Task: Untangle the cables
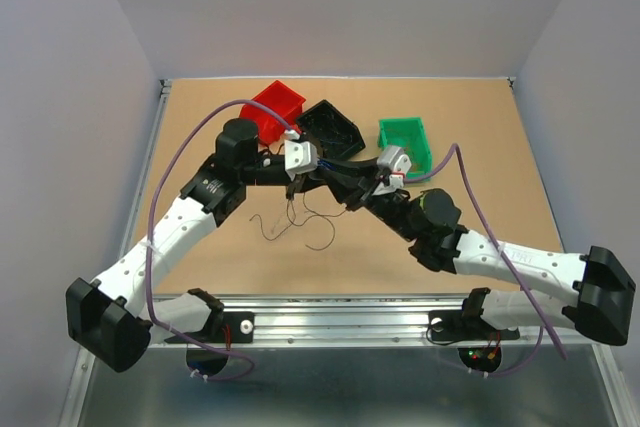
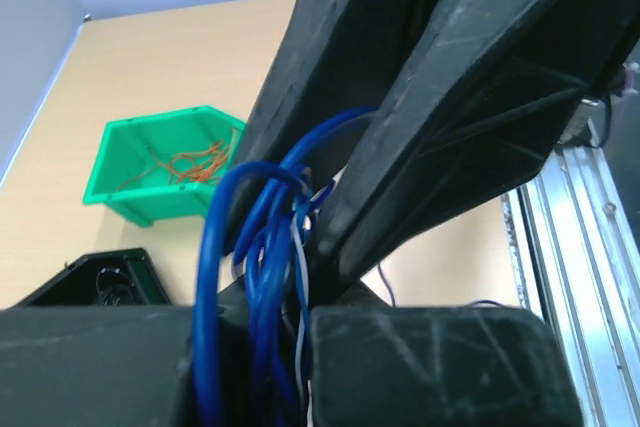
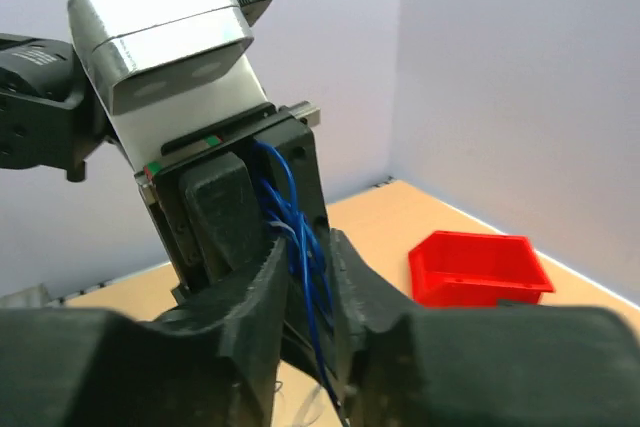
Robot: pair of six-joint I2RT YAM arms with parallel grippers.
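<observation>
Closest to the lens in the left wrist view, the left claw [image 2: 250,327] pinches a bunch of blue cables [image 2: 250,267] between its two black fingers. The right claw [image 2: 320,232] comes down onto the same bunch from 1 o'clock.

From the right wrist we see the reverse. The right claw is pressed onto the blue bunch, and the left claw stands above it, leaning toward 11 o'clock.

From above, both arms reach in from 7 and 5 o'clock with forearms turned inward. The claws meet tip to tip over the middle of the tabletop [image 1: 380,262].

That view best shows us the loose strands [image 1: 290,222], which trail just to 6 o'clock of the claws. It also shows the red bin [image 1: 275,105], black bin [image 1: 330,127] and green bin [image 1: 400,135] at 11, 12 and 1 o'clock.

Only the left wrist shows us orange strands [image 2: 195,162] inside the green bin.
</observation>
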